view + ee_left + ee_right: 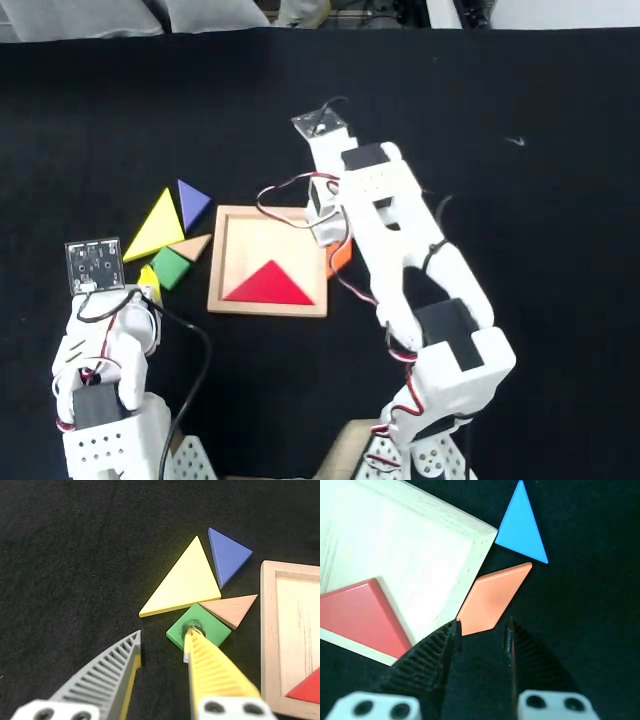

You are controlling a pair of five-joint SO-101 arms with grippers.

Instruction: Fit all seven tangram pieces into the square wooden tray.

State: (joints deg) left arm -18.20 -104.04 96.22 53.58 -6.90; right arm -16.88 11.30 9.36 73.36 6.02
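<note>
A black cloth (pixel 500 100) covers the table, and the square wooden tray (pixel 270 211) lies on it between the two arms.

The tray holds one piece, the big red triangle (pixel 268 284). It sits flat with its long edge against the tray's wall nearest the arms, and the rest of the floor is bare wood.

On the tray's left-arm side, outside it, lies a cluster. The big yellow triangle (pixel 158 228) is farthest from the tray, and the dark blue triangle (pixel 191 202) is just beside it.

On the tray's opposite side the orange parallelogram (pixel 492 597) lies flat, tight against the rim. Its long axis runs roughly along that side of the tray, pointing away from the right gripper (pixel 482 625). That gripper's fingers are spread, with the parallelogram's near corner between their tips. The right arm is plainly the nearer one to this piece. To lift it, the fingers would likely need to close across its narrow width.

The green square (pixel 212 627) belongs to the cluster by the yellow triangle. The left gripper (pixel 164 634) is spread too, with its yellow fingertip over the square's edge.

The tan triangle (pixel 231 609) lies between the square and the tray, and a light blue triangle (pixel 522 530) lies beyond the parallelogram, off the tray's corner.
</note>
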